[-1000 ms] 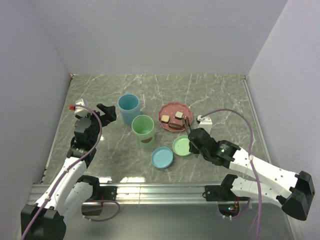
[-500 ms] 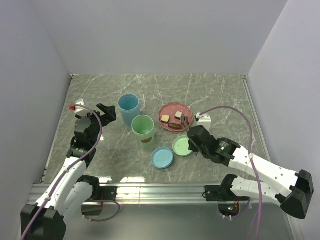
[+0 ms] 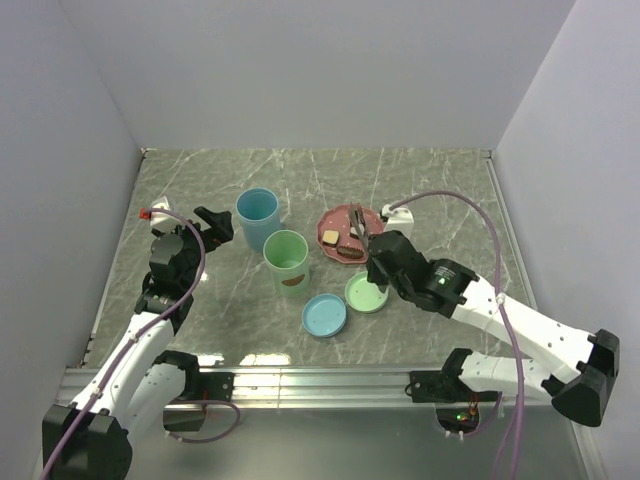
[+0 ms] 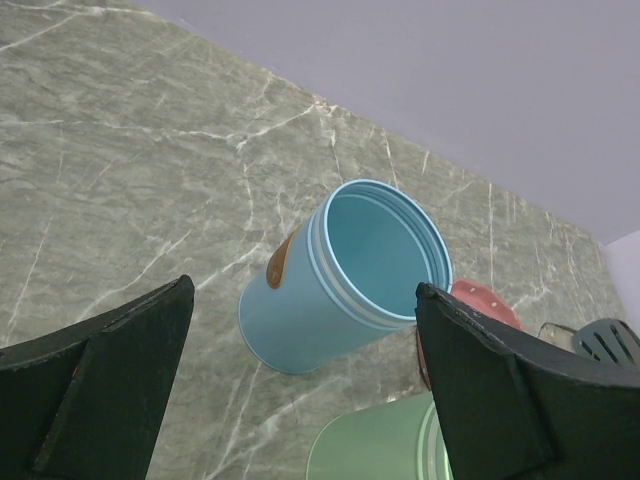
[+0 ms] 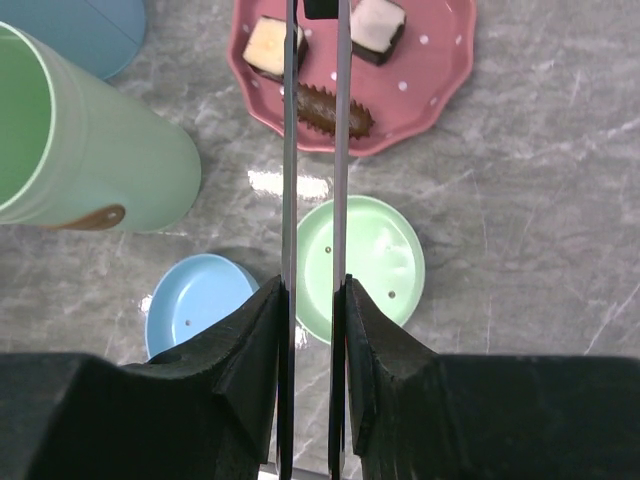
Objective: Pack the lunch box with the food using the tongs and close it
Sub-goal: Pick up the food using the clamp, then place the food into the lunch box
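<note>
Right gripper (image 5: 313, 300) clamped on tongs (image 5: 289, 150); left gripper (image 3: 212, 224) spread wide, holding nothing.
Tongs: arms near parallel, a little apart, reaching over the green lid (image 5: 385, 265) to the plate (image 5: 435, 85). Tips lie between one block (image 5: 274, 45) and the other block (image 5: 377, 22); brown piece (image 5: 318, 108) lies under the arms. A dark piece of food is held between the tongs; the other food is on the plate. Blue lid (image 5: 200, 305) is just beside the green lid. Green cup (image 5: 80, 150) is upright and open, near the plate. Blue cup (image 4: 350, 270) is in front of the left gripper. Table (image 3: 440, 190) is marbled grey.

Grey-green marble tabletop (image 3: 440, 190) — plain pale walls (image 3: 320, 70) on three sides.
</note>
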